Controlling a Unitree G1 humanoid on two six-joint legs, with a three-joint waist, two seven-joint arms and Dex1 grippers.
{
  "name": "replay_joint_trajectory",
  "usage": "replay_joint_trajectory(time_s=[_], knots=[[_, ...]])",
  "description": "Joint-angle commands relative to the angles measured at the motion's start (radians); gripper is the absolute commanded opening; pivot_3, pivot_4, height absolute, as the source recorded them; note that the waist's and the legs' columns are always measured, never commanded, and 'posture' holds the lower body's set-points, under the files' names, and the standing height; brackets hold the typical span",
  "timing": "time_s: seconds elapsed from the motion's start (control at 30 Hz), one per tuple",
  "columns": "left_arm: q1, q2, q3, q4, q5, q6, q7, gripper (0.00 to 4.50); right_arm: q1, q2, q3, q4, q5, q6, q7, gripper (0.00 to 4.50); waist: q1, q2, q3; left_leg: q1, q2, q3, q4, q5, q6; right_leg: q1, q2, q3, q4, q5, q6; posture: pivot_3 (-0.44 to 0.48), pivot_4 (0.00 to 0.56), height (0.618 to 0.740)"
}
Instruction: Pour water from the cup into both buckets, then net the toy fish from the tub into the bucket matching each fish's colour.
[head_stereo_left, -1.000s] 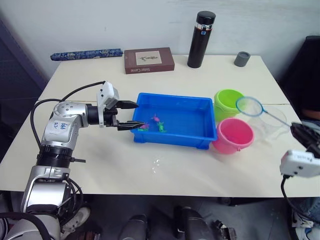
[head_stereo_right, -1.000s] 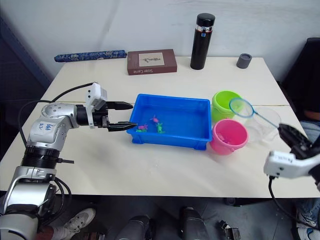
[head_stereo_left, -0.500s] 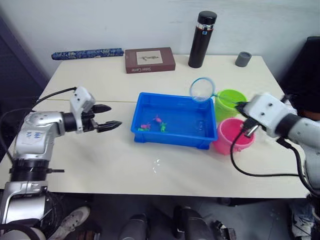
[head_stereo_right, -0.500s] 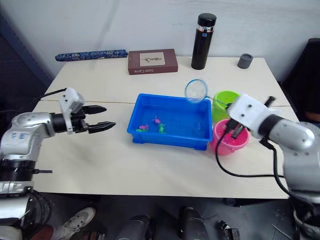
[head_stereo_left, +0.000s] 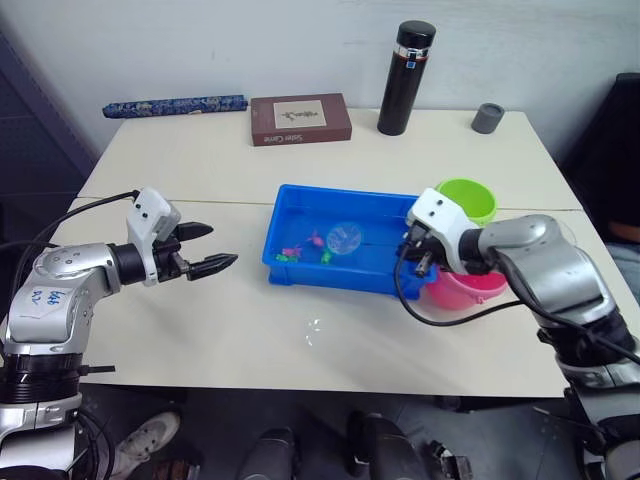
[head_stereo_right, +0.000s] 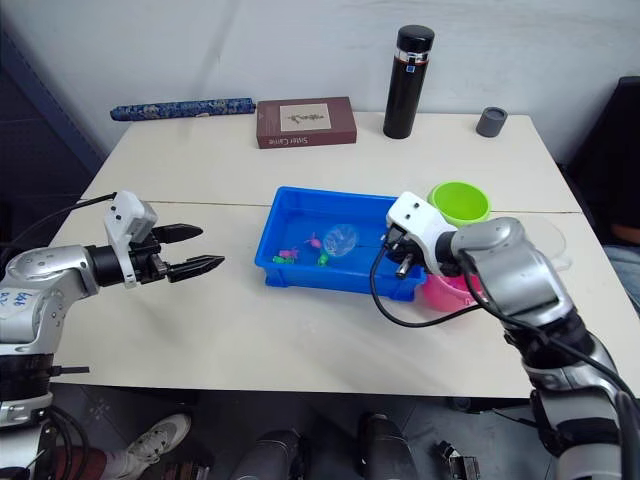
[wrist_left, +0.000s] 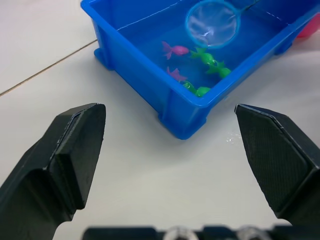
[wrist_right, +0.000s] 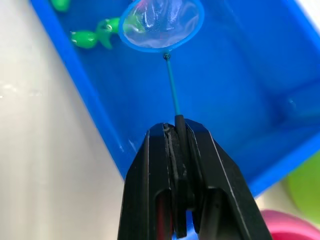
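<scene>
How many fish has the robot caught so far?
None that I can see. The toy fish, pink and green, lie in the tub. The right gripper holds the net over them. The left gripper waits open. All sorting into the buckets remains.

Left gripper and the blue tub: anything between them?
Nothing: bare table between the open left gripper and the tub, clearest in the left wrist view.

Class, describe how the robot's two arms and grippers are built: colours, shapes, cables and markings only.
Both arms have rounded silver-grey shells with black joints and loose black cables. Each wrist carries a white block. The left gripper and right gripper have two black tapered fingers. The left arm bears small blue markings.
</scene>
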Motion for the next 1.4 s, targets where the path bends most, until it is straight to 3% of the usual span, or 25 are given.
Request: replay_joint_trajectory(time_s=[0.03,0.77,1.4], knots=[[0.012,0.004,0.025,-0.058,-0.027,0.006,0.015,4.45,-0.069,0.017,0.029,0.074,-0.042,-0.035,-0.043,0.00,-0.001,0.000,0.000,0.000,0.000,0.000,0.000,0.000,0.000,0.000,0.000,0.000,0.000,0.000,0.000,0.000,0.150,0.739],[0.052,0.013,0.037,-0.112,-0.069,0.023,0.060,4.45,-0.181,0.137,0.103,0.296,-0.135,-0.188,-0.102,0.00,-0.023,0.000,0.000,0.000,0.000,0.000,-0.001,0.000,-0.001,-0.001,0.000,0.000,0.000,0.000,0.000,0.000,0.150,0.739],[0.067,0.021,0.048,-0.133,-0.087,0.034,0.082,4.45,-0.176,0.194,0.160,0.281,-0.184,-0.238,-0.073,0.00,-0.023,0.000,0.000,0.000,0.000,0.000,-0.001,0.000,-0.001,-0.001,0.000,0.000,0.000,0.000,0.000,0.000,0.150,0.739]])
